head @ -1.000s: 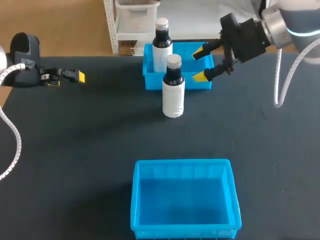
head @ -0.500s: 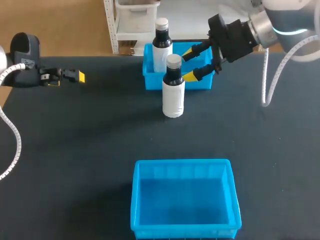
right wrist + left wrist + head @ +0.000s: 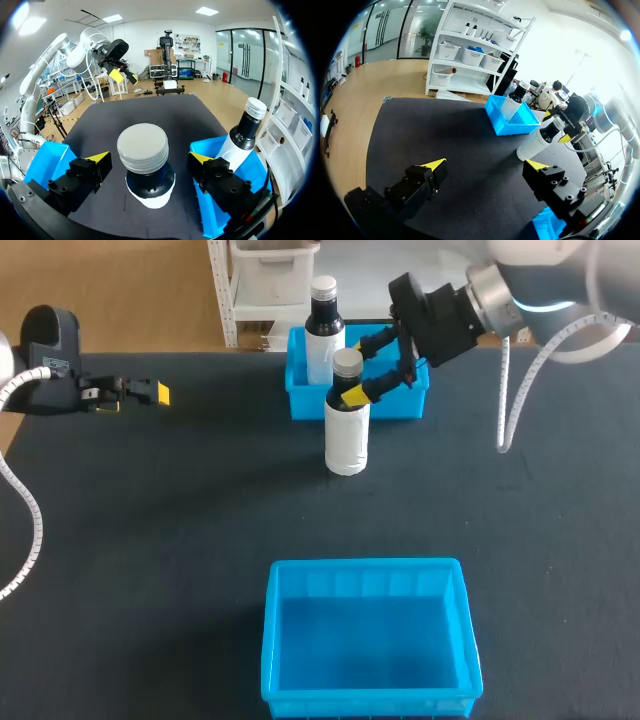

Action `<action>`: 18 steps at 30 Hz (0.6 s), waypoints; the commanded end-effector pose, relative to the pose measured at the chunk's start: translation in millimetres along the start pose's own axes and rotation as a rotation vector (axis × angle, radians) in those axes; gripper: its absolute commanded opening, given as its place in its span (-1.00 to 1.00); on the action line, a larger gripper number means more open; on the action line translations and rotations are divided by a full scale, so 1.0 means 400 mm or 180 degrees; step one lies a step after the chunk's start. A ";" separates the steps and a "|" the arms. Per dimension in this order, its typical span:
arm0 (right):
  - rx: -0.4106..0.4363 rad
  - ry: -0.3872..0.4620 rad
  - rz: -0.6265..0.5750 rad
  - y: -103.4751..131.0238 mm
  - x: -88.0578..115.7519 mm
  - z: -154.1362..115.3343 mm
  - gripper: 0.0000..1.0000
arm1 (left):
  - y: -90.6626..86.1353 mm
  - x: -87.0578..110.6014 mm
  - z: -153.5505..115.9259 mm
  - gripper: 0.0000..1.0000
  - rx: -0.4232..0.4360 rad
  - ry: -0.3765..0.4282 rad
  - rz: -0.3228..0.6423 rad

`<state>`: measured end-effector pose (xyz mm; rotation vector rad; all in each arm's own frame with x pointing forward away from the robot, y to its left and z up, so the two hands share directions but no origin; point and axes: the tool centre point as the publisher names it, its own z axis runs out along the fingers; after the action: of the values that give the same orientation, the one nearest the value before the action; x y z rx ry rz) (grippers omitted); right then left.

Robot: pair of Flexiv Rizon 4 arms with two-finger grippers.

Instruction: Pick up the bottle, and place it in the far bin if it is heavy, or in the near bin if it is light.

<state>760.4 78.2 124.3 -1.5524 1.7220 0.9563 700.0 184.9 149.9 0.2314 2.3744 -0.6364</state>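
While the bottle [image 3: 347, 435] stood upright on the table [image 3: 180, 520], just in front of the far bin [image 3: 405, 405], the right gripper [image 3: 361, 368] straddled its neck, fingers parted, clear of the cap. The left gripper [image 3: 486, 164] hung released near the table's left edge, well apart from the near bin [image 3: 365, 575].

Bottle [image 3: 347, 432] just before far bin [image 3: 298, 401], near bin [image 3: 368, 704] well apart

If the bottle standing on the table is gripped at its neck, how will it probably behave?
Tall and narrow, the bottle may tip if the open right claw nudges it. Its smooth round neck could slip. Weight is unclear.
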 end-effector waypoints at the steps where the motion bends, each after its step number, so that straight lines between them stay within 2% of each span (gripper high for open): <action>1: -0.0010 -0.0012 0.0023 -0.003 -0.002 0.007 1.00 | 0.000 0.000 0.000 1.00 0.0000 0.0000 0.0000; 11: -0.0033 -0.0024 0.0062 0.000 0.001 0.020 1.00 | 0.000 0.000 0.000 1.00 0.0000 0.0000 0.0000; 15: -0.0033 -0.0017 0.0062 0.001 0.002 0.022 0.53 | 0.000 0.000 0.000 1.00 0.0000 0.0000 0.0000; 18: -0.0035 -0.0015 0.0061 0.001 0.003 0.023 0.36 | 0.000 0.000 0.000 1.00 0.0000 0.0000 0.0000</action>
<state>758.5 84.6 118.5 -1.5409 1.7341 0.9787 700.0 184.9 149.9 0.2314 2.3744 -0.6364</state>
